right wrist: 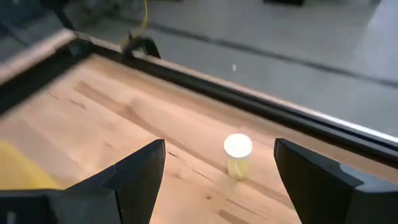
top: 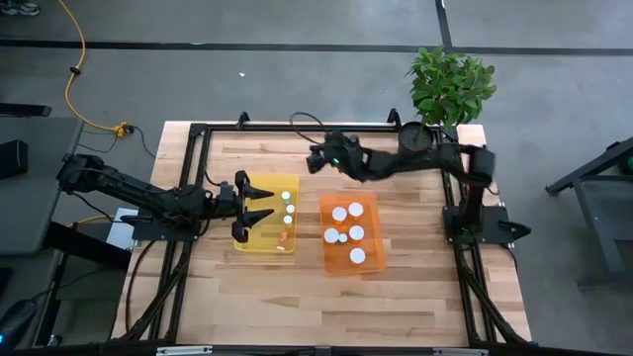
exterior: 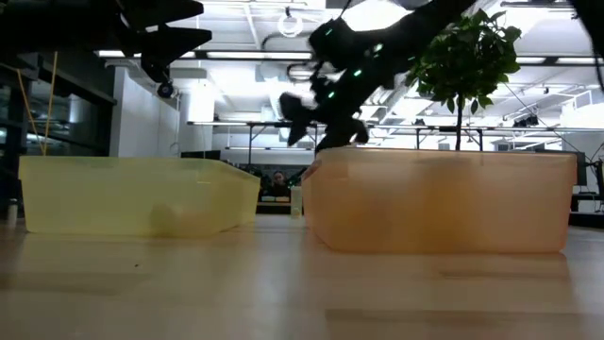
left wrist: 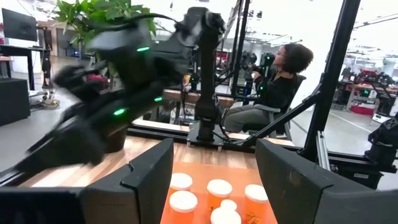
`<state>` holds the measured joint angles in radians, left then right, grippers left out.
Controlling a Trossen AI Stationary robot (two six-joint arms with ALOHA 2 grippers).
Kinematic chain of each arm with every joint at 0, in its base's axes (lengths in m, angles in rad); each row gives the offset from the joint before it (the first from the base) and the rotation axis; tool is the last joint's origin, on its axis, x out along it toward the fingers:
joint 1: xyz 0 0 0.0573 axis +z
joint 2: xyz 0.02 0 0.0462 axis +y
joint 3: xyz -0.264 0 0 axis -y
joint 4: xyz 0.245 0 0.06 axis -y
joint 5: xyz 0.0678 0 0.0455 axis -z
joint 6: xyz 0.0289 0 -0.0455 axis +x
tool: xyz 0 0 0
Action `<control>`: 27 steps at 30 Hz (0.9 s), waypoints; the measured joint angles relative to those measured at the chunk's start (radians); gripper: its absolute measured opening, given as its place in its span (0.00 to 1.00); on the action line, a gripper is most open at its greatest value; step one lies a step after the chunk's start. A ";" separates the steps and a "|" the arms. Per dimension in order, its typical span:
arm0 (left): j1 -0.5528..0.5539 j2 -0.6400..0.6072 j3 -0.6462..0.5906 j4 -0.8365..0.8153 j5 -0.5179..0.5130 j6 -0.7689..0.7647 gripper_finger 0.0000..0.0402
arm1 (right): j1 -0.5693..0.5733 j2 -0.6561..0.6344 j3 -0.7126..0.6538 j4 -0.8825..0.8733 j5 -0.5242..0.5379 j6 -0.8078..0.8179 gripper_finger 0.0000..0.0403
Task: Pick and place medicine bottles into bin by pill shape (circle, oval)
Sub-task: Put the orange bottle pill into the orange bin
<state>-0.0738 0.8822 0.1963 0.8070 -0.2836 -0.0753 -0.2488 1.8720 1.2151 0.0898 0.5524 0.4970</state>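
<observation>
White-capped bottle (right wrist: 237, 155) stood upright on the table (top: 415, 297), alone, directly ahead of the right gripper (right wrist: 219, 171), jaws released. Left gripper (top: 259, 205), also released, hovered over the yellow bin (top: 265, 247), farther off.

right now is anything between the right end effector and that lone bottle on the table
No. In the right wrist view the bottle stands upright on bare wooden table, beyond the right end effector and framed by its open fingers.
</observation>
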 joint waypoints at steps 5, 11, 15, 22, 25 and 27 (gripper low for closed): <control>0.000 0.000 0.000 -0.001 0.000 0.000 0.54 | -0.082 0.146 0.216 -0.239 -0.130 0.044 0.73; 0.000 0.000 0.000 -0.002 0.000 -0.001 0.54 | -0.132 0.261 0.423 -0.485 -0.185 0.046 0.73; 0.000 0.000 0.000 -0.002 0.000 -0.003 0.54 | -0.153 0.319 0.514 -0.561 -0.248 0.055 0.73; 0.000 0.000 0.000 -0.002 0.005 -0.018 0.54 | -0.181 0.369 0.572 -0.603 -0.285 0.079 0.66; 0.000 0.000 0.000 -0.002 0.005 -0.018 0.54 | -0.186 0.369 0.572 -0.625 -0.265 0.083 0.62; 0.000 0.000 0.000 -0.002 0.006 -0.018 0.54 | -0.191 0.369 0.572 -0.634 -0.270 0.092 0.60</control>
<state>-0.0738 0.8822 0.1963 0.8048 -0.2774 -0.0933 -0.4394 2.2410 1.7866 -0.5439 0.2822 0.5889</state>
